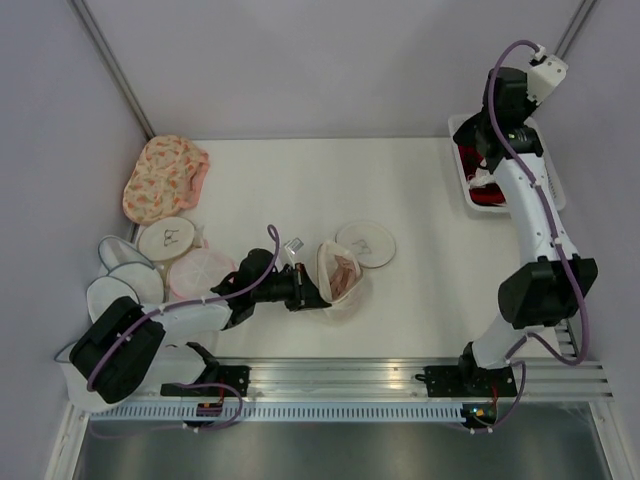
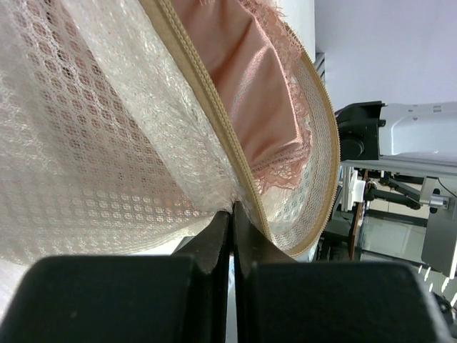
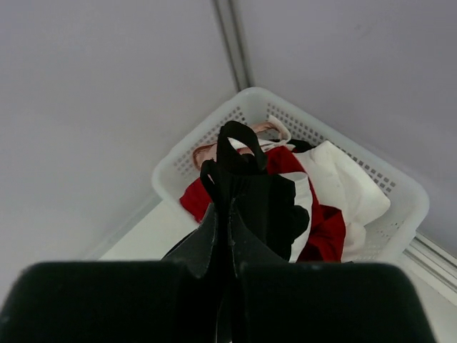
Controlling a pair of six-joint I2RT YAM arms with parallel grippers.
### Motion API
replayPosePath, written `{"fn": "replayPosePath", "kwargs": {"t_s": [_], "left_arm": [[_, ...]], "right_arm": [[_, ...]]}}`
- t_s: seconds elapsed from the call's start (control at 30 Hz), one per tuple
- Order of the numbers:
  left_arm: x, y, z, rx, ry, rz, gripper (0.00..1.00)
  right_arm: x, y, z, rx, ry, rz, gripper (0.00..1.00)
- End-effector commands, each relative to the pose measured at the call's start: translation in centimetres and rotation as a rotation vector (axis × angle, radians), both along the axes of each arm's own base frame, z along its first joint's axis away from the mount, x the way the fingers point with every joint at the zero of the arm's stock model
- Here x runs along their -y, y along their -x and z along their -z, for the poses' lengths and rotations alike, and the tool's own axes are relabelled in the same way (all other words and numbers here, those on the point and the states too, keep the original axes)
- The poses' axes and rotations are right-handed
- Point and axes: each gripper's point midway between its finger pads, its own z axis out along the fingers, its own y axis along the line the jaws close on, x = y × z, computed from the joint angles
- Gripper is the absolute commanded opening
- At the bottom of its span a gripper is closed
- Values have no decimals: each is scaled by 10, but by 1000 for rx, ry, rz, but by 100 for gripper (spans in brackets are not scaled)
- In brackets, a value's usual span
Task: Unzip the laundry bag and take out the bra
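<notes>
The cream mesh laundry bag (image 1: 338, 274) stands open on its edge at the table's middle, with a pink lace bra (image 1: 345, 272) inside. My left gripper (image 1: 312, 292) is shut on the bag's rim. In the left wrist view the fingertips (image 2: 214, 236) pinch the mesh (image 2: 93, 143) beside the beige zip tape, and the pink bra (image 2: 250, 78) shows in the opening. My right gripper (image 1: 513, 109) is high at the back right and shut on a black bra (image 3: 264, 200), which hangs from the closed jaws (image 3: 223, 214) over a white basket (image 3: 400, 186).
A flat round white pouch with a bra icon (image 1: 366, 243) lies just behind the open bag. Several round pouches (image 1: 170, 237) and a peach floral bag (image 1: 165, 175) lie at the left. The basket (image 1: 556, 185) holds red and white garments (image 3: 328, 229).
</notes>
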Motion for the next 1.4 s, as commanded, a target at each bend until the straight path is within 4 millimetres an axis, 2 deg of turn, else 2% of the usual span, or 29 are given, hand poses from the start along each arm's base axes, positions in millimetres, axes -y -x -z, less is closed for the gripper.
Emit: {"fn": "replayPosePath", "kwargs": {"t_s": [0.0, 0.07, 0.1, 0.13, 0.17, 0.2, 0.23, 0.27, 0.3, 0.33, 0.37, 0.4, 0.5, 0.57, 0.63, 0.7, 0.73, 0.77, 0.87, 0.9, 0.97, 1.0, 1.07, 1.1, 1.13, 1.2, 1.3, 1.33, 1.37], "left_arm": [[2, 3, -16, 54, 30, 48, 2], [2, 3, -18, 60, 30, 46, 2], [1, 4, -20, 67, 26, 47, 2], [0, 3, -21, 71, 21, 43, 2], [-1, 2, -21, 77, 14, 34, 2], [-3, 3, -21, 79, 8, 32, 2], [-3, 2, -22, 83, 7, 25, 2], [-4, 1, -23, 86, 4, 19, 2], [-5, 2, -23, 83, 5, 17, 2], [-5, 2, -24, 86, 6, 16, 2], [-6, 2, -23, 85, 5, 13, 2], [-6, 1, -25, 85, 5, 9, 2], [-8, 1, -24, 82, 4, -5, 2], [-8, 1, -23, 79, 2, -8, 2], [-9, 1, -23, 79, 3, -10, 2], [-10, 1, -22, 77, 0, -13, 2], [-10, 0, -24, 85, 4, -15, 2], [-10, 0, -25, 88, 4, -16, 2], [-10, -3, -25, 95, -2, -24, 2], [-10, -3, -23, 93, -5, -25, 2], [-9, -4, -24, 97, -2, -21, 2], [-9, -4, -24, 96, -2, -22, 2], [-8, -5, -23, 100, 0, -21, 2], [-8, -5, -23, 101, 0, -19, 2], [-8, -6, -23, 107, 0, -19, 2], [-7, -7, -22, 104, -3, -19, 2], [-7, -9, -18, 101, -14, -22, 2], [-8, -9, -16, 101, -20, -28, 2], [-8, -10, -15, 101, -23, -32, 2]], "right_arm": [[47, -20, 3, 36, -65, 93, 0], [68, -41, 26, -15, -88, 114, 0], [73, -50, 22, -3, -96, 109, 0], [77, -65, 60, -91, -113, 103, 0], [89, -70, 72, -119, -126, 113, 0], [94, -77, 70, -111, -134, 108, 0], [99, -85, 106, -196, -141, 118, 0], [104, -89, 118, -220, -142, 123, 0], [103, -96, 125, -229, -153, 97, 0], [105, -102, 153, -282, -162, 94, 0], [107, -104, 165, -304, -174, 88, 0], [102, -110, 190, -354, -196, 60, 0], [86, -115, 236, -440, -262, -18, 0], [81, -112, 258, -481, -291, -33, 0], [76, -111, 267, -498, -308, -52, 0], [75, -111, 256, -476, -308, -61, 1], [73, -112, 249, -459, -307, -71, 8], [72, -108, 228, -424, -298, -87, 38], [72, -106, 178, -304, -248, -97, 75], [74, -99, 125, -195, -203, -92, 98], [75, -82, 86, -146, -128, -54, 98], [71, -67, 48, -85, -104, -51, 98], [61, -45, 12, -29, -101, -48, 98], [58, -35, 11, -36, -121, -43, 98], [46, -30, 16, -55, -137, -62, 98], [15, -18, 6, -37, -148, -186, 98], [-63, 5, 27, -84, -109, -403, 98], [-105, 18, 67, -163, -117, -513, 98], [-127, 36, 59, -133, -129, -588, 98]]}}
